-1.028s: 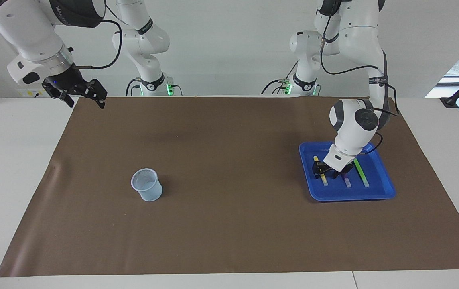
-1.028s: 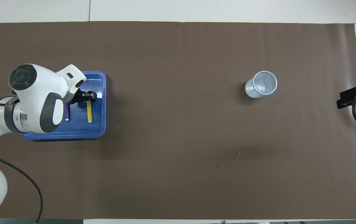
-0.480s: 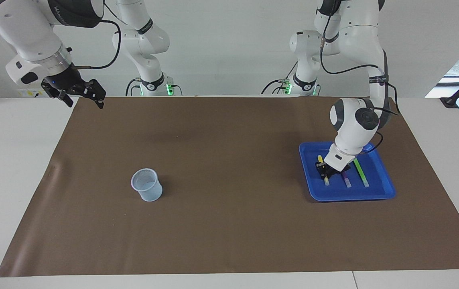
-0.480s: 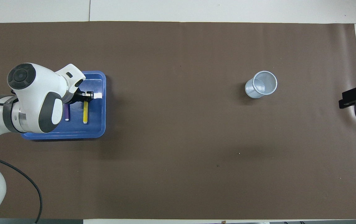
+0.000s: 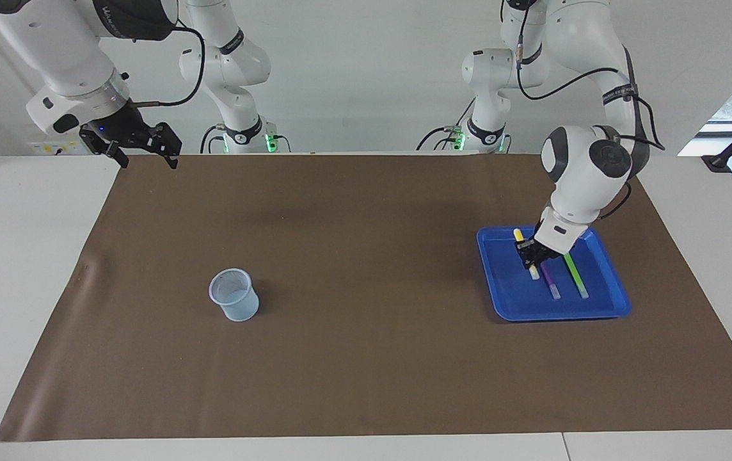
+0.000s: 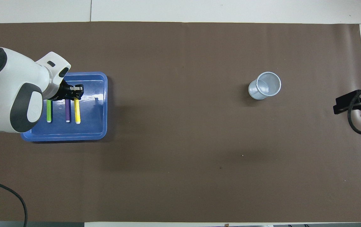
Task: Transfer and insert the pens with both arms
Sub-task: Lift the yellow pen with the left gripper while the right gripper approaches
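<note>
The left gripper is pinching the slim yellow pen across its long axis, tilted above the blue plastic tray, while the silver mesh cup is sitting well apart toward the waiting right gripper.

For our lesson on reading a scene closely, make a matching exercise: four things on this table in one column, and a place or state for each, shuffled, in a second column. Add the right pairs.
Column one
1. yellow pen
2. light green pen
3. mesh cup
4. right gripper

Column two
A. stands on the brown mat, with no pen in it
B. lifted, held by the left gripper
C. lies flat in the blue tray
D. raised over the mat's edge, holding nothing

Pairs: 1-B, 2-C, 3-A, 4-D
</note>
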Robot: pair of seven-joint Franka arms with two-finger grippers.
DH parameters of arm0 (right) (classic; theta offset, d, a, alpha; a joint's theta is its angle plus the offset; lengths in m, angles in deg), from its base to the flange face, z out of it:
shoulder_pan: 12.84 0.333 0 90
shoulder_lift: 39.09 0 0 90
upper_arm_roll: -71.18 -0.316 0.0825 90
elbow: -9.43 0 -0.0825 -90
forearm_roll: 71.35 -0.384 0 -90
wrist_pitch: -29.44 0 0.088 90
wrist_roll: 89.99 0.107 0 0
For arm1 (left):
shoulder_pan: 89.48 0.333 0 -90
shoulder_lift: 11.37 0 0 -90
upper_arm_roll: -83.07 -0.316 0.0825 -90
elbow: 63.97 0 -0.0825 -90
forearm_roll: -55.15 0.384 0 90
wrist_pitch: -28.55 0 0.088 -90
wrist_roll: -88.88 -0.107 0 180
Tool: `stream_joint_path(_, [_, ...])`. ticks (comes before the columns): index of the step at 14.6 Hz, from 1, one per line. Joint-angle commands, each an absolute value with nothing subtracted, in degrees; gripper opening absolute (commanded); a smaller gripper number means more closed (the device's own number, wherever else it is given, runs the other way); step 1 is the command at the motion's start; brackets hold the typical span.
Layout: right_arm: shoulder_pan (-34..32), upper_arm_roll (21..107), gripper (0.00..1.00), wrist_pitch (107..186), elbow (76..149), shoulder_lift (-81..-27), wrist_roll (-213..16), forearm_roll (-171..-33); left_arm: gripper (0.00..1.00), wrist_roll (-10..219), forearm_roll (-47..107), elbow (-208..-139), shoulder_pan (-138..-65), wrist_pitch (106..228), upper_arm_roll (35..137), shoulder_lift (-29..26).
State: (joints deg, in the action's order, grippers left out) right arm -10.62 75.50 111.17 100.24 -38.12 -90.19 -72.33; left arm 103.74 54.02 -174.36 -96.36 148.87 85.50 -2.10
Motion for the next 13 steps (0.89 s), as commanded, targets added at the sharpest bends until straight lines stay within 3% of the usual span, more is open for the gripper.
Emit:
stream_joint_path(1, [-11.2, 75.3, 1.0, 112.5, 102.0, -37.0, -91.4, -79.3, 0.0, 116.6, 54.8, -170.9, -98.8, 144.7, 85.5, -2.8])
stream_joint_path(9, [-10.7, 75.2, 1.0, 124.4, 114.3, -32.4, -82.7, -105.9, 0.0, 157.1, 43.8, -165.0, -107.7, 145.1, 85.6, -1.8])
stream_joint_path(13, [-10.1, 74.3, 1.0, 133.6, 125.5, -28.2, -80.7, -119.5, 0.0, 163.7, 32.0, -163.6, -111.0, 145.8, 85.6, -1.4])
